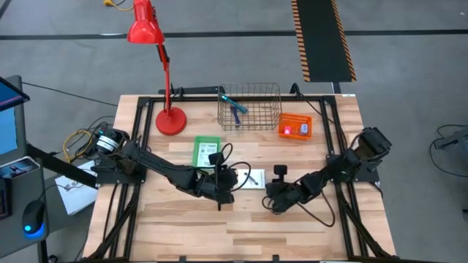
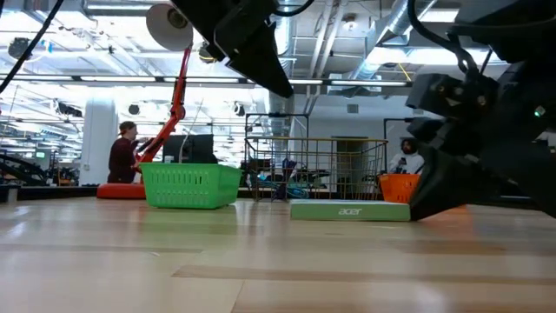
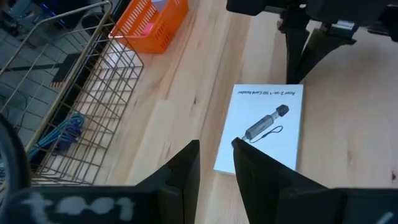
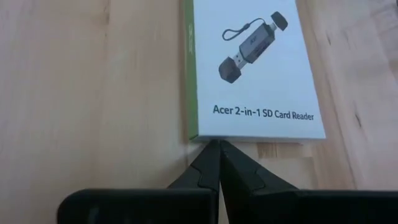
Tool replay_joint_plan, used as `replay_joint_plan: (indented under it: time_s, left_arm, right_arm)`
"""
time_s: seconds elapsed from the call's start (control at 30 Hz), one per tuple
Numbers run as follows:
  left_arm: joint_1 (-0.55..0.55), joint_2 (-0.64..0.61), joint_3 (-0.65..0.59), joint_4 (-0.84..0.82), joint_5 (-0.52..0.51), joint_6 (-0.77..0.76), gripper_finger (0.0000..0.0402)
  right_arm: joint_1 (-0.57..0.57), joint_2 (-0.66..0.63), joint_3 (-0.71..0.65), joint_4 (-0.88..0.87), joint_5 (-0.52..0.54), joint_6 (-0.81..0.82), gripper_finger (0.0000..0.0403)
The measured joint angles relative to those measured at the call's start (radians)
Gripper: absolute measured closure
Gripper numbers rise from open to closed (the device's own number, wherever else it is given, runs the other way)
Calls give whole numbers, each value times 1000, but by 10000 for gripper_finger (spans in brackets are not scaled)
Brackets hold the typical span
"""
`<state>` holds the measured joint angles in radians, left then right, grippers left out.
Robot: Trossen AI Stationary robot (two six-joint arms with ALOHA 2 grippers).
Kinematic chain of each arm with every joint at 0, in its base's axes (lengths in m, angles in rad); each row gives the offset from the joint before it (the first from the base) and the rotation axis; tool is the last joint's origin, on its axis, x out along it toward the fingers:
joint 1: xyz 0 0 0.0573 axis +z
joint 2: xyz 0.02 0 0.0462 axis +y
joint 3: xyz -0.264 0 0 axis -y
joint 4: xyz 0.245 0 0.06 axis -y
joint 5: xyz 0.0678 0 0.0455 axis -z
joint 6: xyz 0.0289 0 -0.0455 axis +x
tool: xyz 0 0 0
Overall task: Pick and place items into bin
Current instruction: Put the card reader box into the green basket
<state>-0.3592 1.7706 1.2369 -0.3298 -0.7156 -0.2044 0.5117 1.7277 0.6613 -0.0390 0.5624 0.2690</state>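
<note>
Card-reader box (image 1: 252, 177) lies flat at centre frame, left tool (image 1: 221, 191) parted above it, right tool (image 4: 214, 163) closed at its edge.

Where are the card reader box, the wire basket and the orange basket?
card reader box (image 4: 255, 68), right wrist view, printed top face
wire basket (image 1: 249, 107), high view, wire floor
orange basket (image 1: 295, 126), high view, its middle

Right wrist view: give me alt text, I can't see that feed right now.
The right gripper, fingers shut, points its tips at the near edge of a white box lying flat on the wooden table. The box shows a card reader picture and reads "Acer 2-in-1 SD Card Reader".
</note>
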Motion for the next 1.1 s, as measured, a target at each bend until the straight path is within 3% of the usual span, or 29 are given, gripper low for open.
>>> replay_joint_plan:
  time_s: [0.33,0.57,1.1]
  left_arm:
    - [0,0,0,0,33,-26,315]
    - [0,0,0,0,43,-27,315]
    - [0,0,0,0,66,-27,315]
  right_arm:
    - [39,-71,-4,-15,-29,45,403]
    - [63,-136,-3,22,15,2,403]
    - [-32,-136,-57,105,-46,-30,403]
